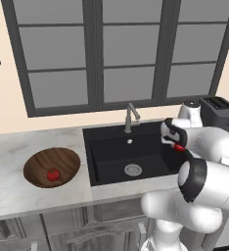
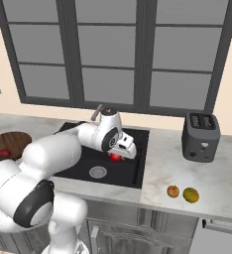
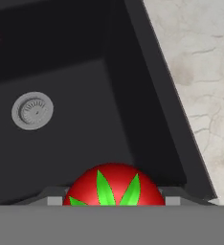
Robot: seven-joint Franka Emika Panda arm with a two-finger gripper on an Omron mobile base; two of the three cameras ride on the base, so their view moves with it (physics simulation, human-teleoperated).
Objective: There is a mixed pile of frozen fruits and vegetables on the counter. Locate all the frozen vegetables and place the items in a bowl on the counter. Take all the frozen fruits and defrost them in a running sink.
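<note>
While the gripper [image 2: 119, 155] holds a red tomato [image 3: 113, 185] above the sink [image 1: 104, 162], transfer to the wooden bowl [image 1: 38, 164] appears next.

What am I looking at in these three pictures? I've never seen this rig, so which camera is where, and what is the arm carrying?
A white robot arm works in a rendered kitchen. Two pictures come from cameras on its base, behind it left and right; the third looks along its gripper. The gripper is shut on a red tomato, above the black sink. On the marble counter, a wooden bowl holds another red piece. Right of the sink lie an orange ball and a yellow-green ball, near a toaster.
</note>
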